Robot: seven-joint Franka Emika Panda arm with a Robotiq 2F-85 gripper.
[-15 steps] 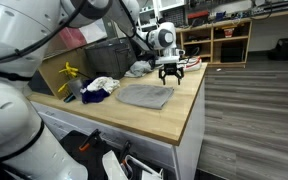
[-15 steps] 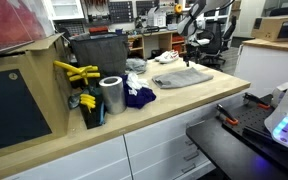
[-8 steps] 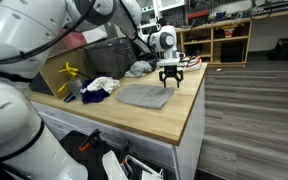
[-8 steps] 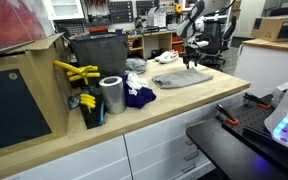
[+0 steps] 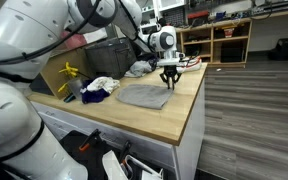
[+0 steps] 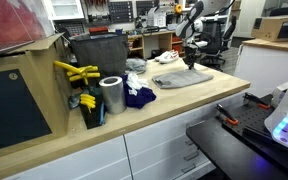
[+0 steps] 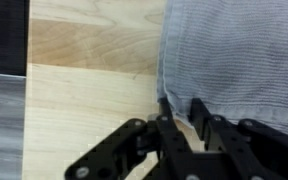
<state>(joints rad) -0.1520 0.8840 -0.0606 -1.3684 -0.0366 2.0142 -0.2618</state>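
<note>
At the counter's far end, near its open edge, a grey cloth lies flat on the wood. The gripper stands upright over the cloth's far-corner edge.

- Wrist view: the gripper has its jaws drawn narrow, with a small ridge of the grey cloth caught between the fingertips. Bare counter lies just beside.
- Exterior view: the gripper is down at the grey cloth. A metal can and a blue rag sit well apart from it.

Doing it well, as I judge it: the bite sits right at the hem, so the fingers should press square to the wood and take all layers. The pinch needs to seat fully before any pull, or only the top layer comes away.

Against a second ago: the jaws stood wide then and hung higher above the edge. Now they are lowered onto the cloth and mostly closed. The cloth itself lies where it did.
</note>
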